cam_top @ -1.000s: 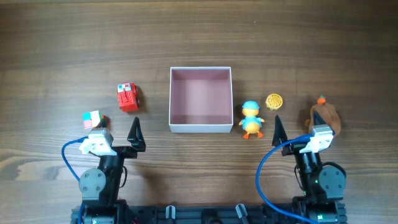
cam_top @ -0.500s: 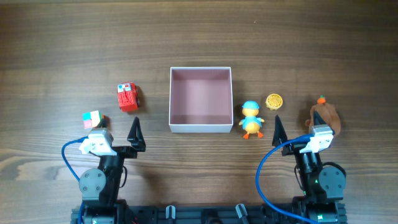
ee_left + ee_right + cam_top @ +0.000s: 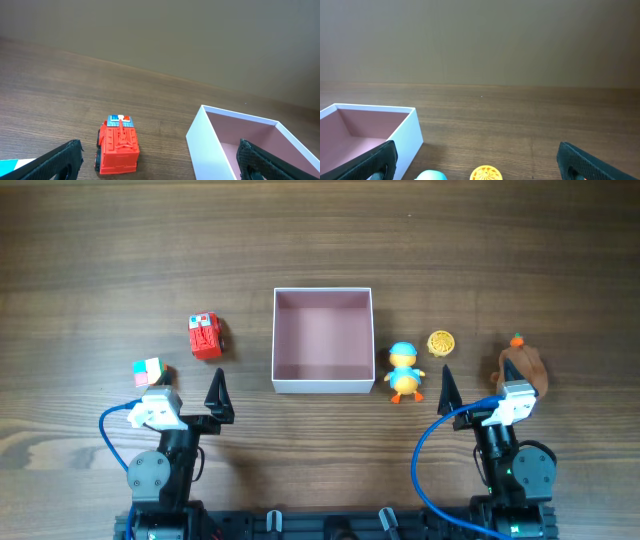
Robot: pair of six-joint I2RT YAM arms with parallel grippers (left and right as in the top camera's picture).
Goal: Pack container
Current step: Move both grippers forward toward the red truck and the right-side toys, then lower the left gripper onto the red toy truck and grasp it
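Note:
The container [image 3: 322, 386], a square white box with a dusty pink inside, sits mid-table and holds nothing. Left of it lie a red toy truck [image 3: 205, 336] and a small multicoloured cube [image 3: 147, 372]. To its right stand a duck with a blue cap [image 3: 404, 372], a yellow disc [image 3: 440, 342] and a brown plush toy [image 3: 523, 368]. My left gripper [image 3: 188, 396] hangs open near the front edge, short of the truck [image 3: 117, 150]. Just as wide open, my right gripper [image 3: 480, 394] sits to the right of the duck and disc [image 3: 487, 174]. Both hold nothing.
The container's white wall [image 3: 205, 145] lies right of centre in the left wrist view and at the left [image 3: 407, 137] in the right wrist view. Bare wooden table stretches beyond the box to the far edge. Blue cables loop beside both arm bases.

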